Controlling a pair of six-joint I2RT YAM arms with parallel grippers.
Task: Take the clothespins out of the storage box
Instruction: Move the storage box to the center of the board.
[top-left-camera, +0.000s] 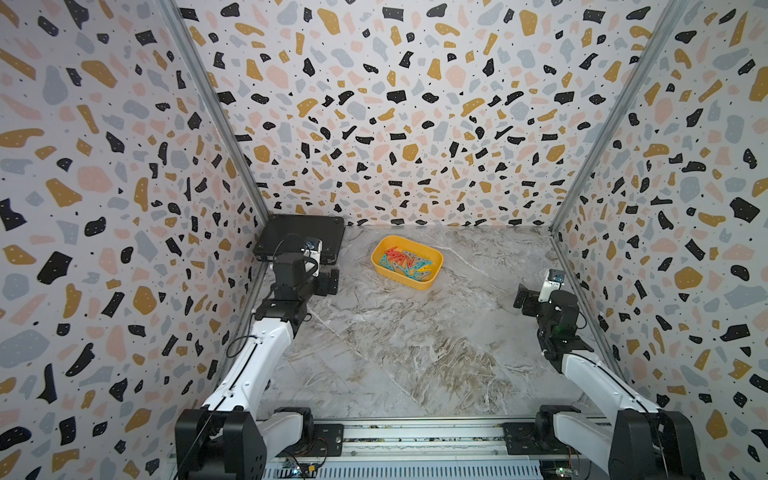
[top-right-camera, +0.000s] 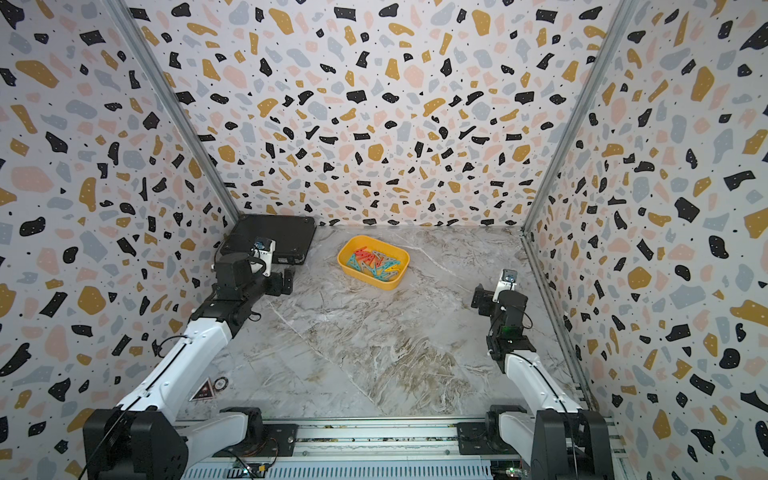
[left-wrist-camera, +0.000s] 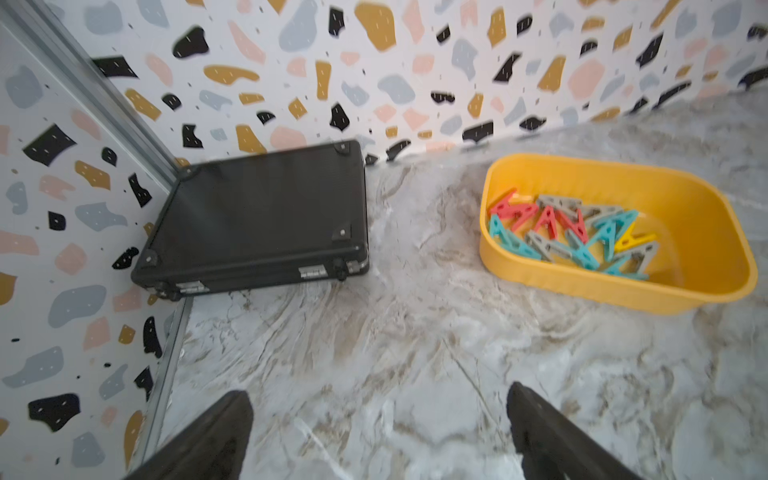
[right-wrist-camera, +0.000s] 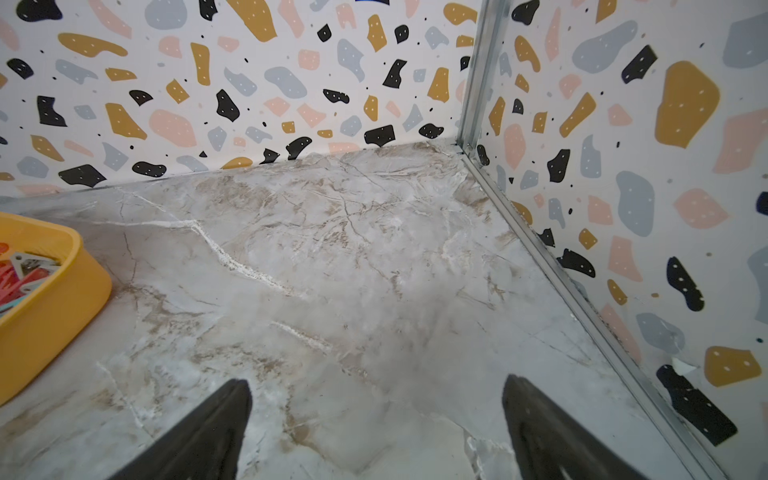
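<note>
Left wrist view shows the clothespins (left-wrist-camera: 573, 235) whole; right wrist, perhaps three.

Yel. box (top-left-camera: 415, 282); teal, red, grey pegs (top-left-camera: 409, 262).

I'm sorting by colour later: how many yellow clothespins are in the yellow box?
1. The yellow clothespin lies in the storage box, at the edge of the pile of clothespins, next to the box's bare end. More could be hidden under the pile.

marble table (top-left-camera: 395, 340) with storage box (top-left-camera: 415, 283), black case (top-left-camera: 303, 232)
</note>
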